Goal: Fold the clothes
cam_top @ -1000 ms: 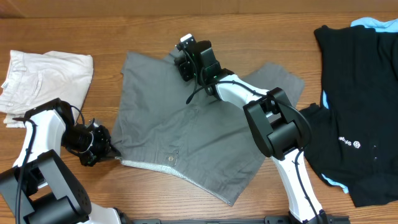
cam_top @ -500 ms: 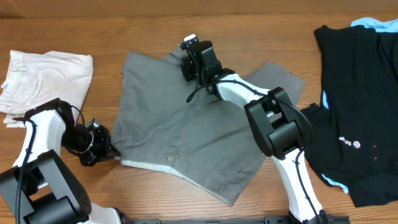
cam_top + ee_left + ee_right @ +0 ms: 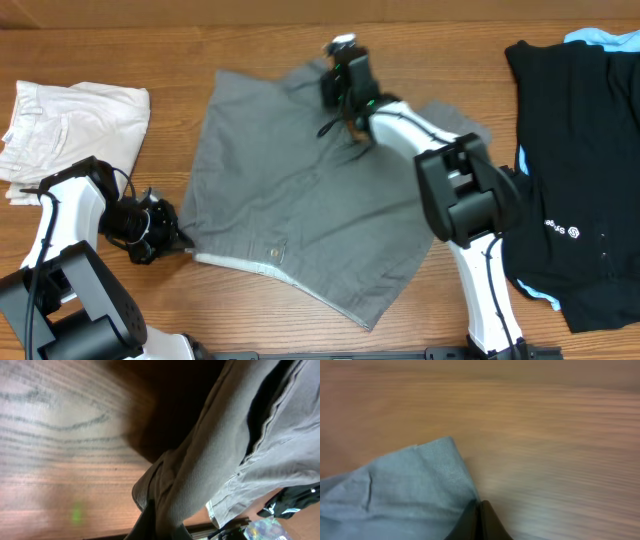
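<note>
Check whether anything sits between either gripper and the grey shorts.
Nothing visible does. The left gripper is shut on the shorts at the near-left waist corner, and the right gripper is shut on their far edge. The cream shorts and black garment lie off to the sides.

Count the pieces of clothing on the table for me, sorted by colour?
grey shorts: 1
cream-white shorts: 1
black garment: 1
light blue cloth, mostly hidden under the black one: 1
Total: 4
</note>
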